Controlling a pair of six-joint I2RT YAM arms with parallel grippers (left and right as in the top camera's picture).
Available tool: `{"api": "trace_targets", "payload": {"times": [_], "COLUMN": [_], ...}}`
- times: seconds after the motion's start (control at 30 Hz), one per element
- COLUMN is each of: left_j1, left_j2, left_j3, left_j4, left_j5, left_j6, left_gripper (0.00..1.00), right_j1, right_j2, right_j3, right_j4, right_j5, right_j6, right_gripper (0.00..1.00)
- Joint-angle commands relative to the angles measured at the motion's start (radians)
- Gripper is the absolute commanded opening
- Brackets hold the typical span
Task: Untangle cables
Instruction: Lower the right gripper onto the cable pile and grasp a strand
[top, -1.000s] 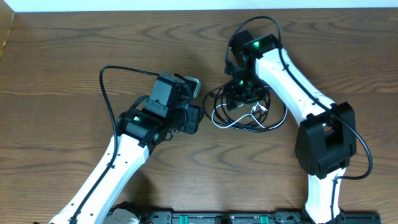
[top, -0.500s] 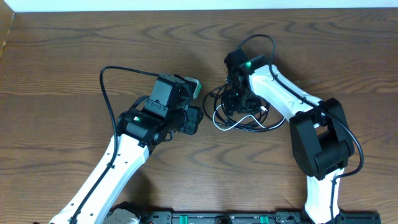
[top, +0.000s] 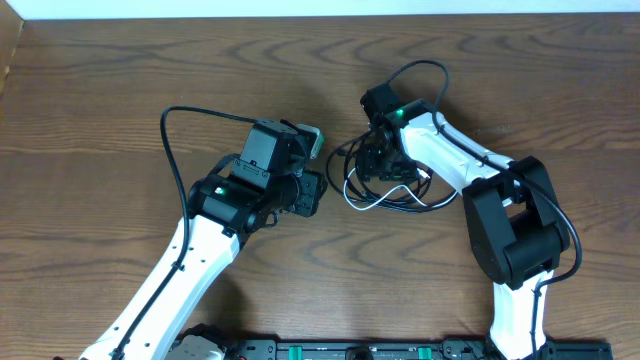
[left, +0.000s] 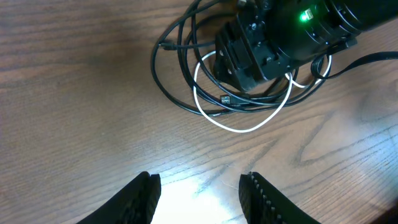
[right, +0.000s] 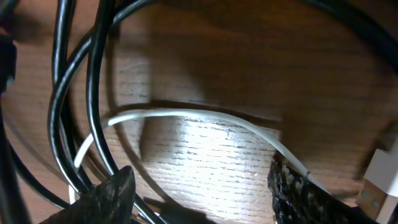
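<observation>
Hovering left gripper (left: 199, 193): jaws apart, empty, over bare table (top: 150, 60) left of the heap.
Right gripper (right: 199, 186): jaws apart, straddling white cable (right: 186, 117), not clamped.
Cables (left: 200, 107): tangled coil, centre-right of table.
Risk: closing may also catch black strands (right: 94, 93), which would pull the knot tighter.

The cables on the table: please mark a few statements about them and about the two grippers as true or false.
1. The pile of thin black and white cables lies on the brown wooden table. True.
2. The left gripper holds a cable. False: its jaws stand open and empty over bare wood, beside the pile.
3. The right gripper is down among the cables, jaws open. True.
4. Every cable is black. False: one white loop runs among the black ones.
</observation>
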Motion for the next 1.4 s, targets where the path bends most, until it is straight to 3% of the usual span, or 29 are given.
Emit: {"api": "trace_targets", "payload": {"times": [0.0,0.17,0.43,0.57,0.7,0.77,1.03,1.1,1.17,1.2,1.37], "left_j1": [-0.001,-0.001,-0.001,-0.001,-0.001,-0.001,-0.001,-0.001,-0.001,-0.001,-0.001], "left_j2": [-0.002,-0.002,-0.002,-0.002,-0.002,-0.002,-0.002,-0.002,-0.002,-0.002,-0.002], "left_j3": [0.006,0.006,0.006,0.006,0.006,0.006,0.006,0.006,0.006,0.006,0.006], "left_j4": [-0.003,-0.006,-0.01,-0.01,-0.01,-0.01,-0.01,-0.01,-0.01,-0.01,-0.011], "left_j5": [0.011,0.011,0.011,0.011,0.012,0.012,0.012,0.012,0.012,0.012,0.012], "left_j6": [0.002,0.002,0.003,0.002,0.006,0.009,0.009,0.009,0.009,0.009,0.009], "left_gripper": [0.47,0.47,0.47,0.47,0.47,0.47,0.47,0.47,0.47,0.47,0.47], "right_j1": [0.002,0.002,-0.006,-0.003,0.005,0.007,0.015,0.014,0.015,0.015,0.02], "right_j2": [0.009,-0.028,-0.214,-0.25,-0.242,-0.24,-0.239,-0.239,-0.239,-0.238,-0.238], "right_j3": [-0.013,-0.01,-0.01,-0.01,-0.028,-0.057,-0.165,-0.168,-0.175,-0.179,-0.241], "right_j4": [0.006,-0.034,-0.227,-0.263,-0.312,-0.319,-0.191,-0.154,-0.082,-0.048,0.126], "right_j5": [-0.054,-0.085,0.138,0.154,0.152,0.152,0.151,0.136,0.092,0.063,-0.017], "right_j6": [0.042,-0.103,-0.124,-0.237,-0.308,-0.338,-0.557,-0.596,-0.62,-0.627,-0.645], "right_gripper": [0.66,0.75,0.93,0.99,0.95,0.99,0.99,0.95,0.78,0.74,0.76]}}
